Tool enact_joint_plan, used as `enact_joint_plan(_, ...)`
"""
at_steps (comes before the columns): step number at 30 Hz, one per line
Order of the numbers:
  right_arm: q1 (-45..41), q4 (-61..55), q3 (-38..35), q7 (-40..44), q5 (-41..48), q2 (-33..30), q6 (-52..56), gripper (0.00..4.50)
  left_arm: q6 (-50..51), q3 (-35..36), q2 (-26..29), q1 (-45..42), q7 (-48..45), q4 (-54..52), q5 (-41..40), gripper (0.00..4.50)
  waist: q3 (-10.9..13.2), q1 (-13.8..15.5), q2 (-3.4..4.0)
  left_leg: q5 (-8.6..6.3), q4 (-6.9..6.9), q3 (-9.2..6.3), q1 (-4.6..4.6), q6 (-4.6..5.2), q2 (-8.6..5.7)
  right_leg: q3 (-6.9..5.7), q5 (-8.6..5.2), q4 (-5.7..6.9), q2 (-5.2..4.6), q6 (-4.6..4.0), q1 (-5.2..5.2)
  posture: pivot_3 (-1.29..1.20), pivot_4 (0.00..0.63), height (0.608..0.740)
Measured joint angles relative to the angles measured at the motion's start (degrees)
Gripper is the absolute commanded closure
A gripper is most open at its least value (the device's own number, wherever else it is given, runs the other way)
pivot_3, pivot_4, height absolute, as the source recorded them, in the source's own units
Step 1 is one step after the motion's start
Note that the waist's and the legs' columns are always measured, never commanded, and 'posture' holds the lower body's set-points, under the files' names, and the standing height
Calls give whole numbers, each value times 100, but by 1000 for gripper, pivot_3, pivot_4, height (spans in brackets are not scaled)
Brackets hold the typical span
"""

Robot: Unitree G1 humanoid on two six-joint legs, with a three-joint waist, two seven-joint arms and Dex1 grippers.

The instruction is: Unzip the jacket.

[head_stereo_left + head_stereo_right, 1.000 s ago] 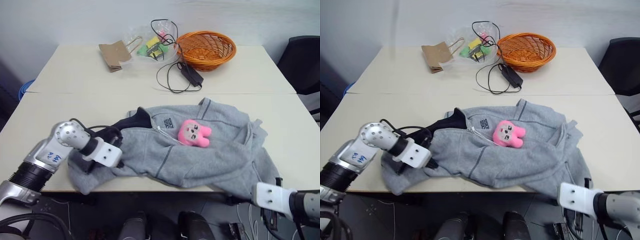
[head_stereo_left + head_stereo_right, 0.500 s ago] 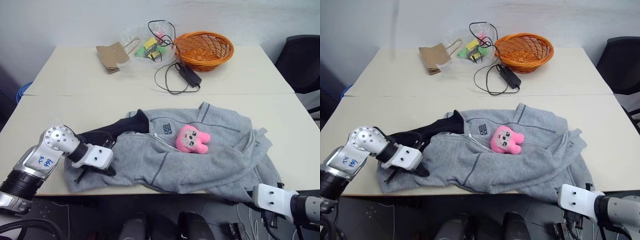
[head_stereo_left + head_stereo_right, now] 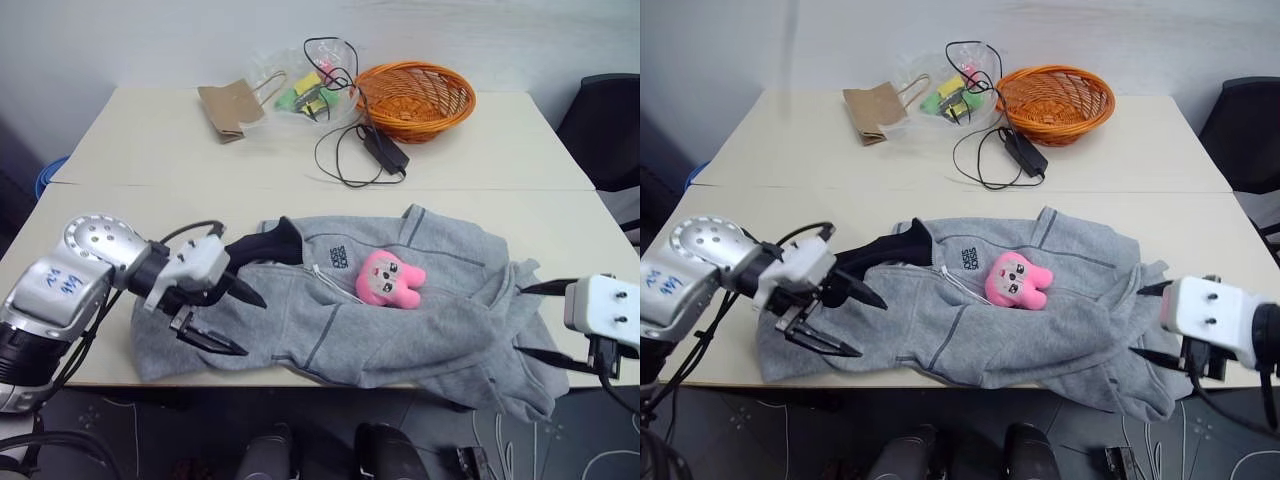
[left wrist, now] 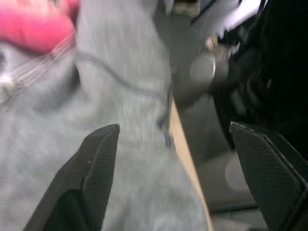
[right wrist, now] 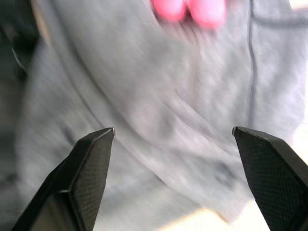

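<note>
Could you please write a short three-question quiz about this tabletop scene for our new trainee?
1. True or false: the left gripper is clamped on the jacket.
2. What lies on top of the jacket? A) the pink plush toy B) the brown paper bag C) the black power adapter
3. Which edge of the table does the jacket hang over, and near which gripper?

Key
1. False: both grippers are open, holding nothing.
2. A.
3. The front edge, by the right gripper.
</note>
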Motion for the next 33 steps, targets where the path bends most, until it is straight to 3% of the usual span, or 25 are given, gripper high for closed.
enact_joint_plan(5,-1310,802,1665,-89,-205,41,-329,384,100,-51,-214,-179,2,-33,-46,752,4,-92,1,12,2,4,-4,-11,2,0,-5,9,8,1,-8,0,150,740)
enact_joint_plan(9,-1817,1014,2471,178,-143,201,-275,384,118,-147,-464,-281,7,-32,-17,752,7,-106,0,13,17,4,-11,-9,2,-1,-5,17,10,3,-9,0,150,740)
enact_joint_plan(12,-2077,1059,2698,328,-18,243,-147,993,132,-152,-562,-393,9,-30,-9,729,11,-96,0,11,34,0,-17,-5,2,-3,-6,19,6,5,-9,0,150,740)
enact_joint_plan(21,-2001,905,2751,540,365,343,223,3926,110,-161,-859,-412,13,-26,180,729,11,-94,1,8,46,-13,-26,-8,4,-13,-6,20,4,5,-8,0,150,740)
enact_joint_plan(23,-1731,711,2507,647,571,309,389,4454,87,-165,-880,-440,13,-12,243,729,13,-84,3,8,49,-17,-31,-7,3,-16,-5,19,3,5,-8,0,150,740)
enact_joint_plan(28,-389,-487,910,1284,1418,153,1290,4454,-82,-204,-959,-527,12,45,435,729,15,4,7,6,55,-42,-49,-6,6,-37,-5,17,4,5,-8,0,150,740)
enact_joint_plan(31,1352,-1829,-756,1733,2071,336,2147,4454,-107,-208,-990,-554,11,95,479,729,15,94,11,6,64,-84,-76,-5,5,-63,-5,19,6,5,-3,0,150,740)
enact_joint_plan(33,2537,-2663,-1468,1761,2293,741,2331,4454,-139,-207,-1002,-553,11,169,503,729,13,148,6,5,64,-93,-79,-5,5,-67,-5,12,9,6,3,0,150,740)
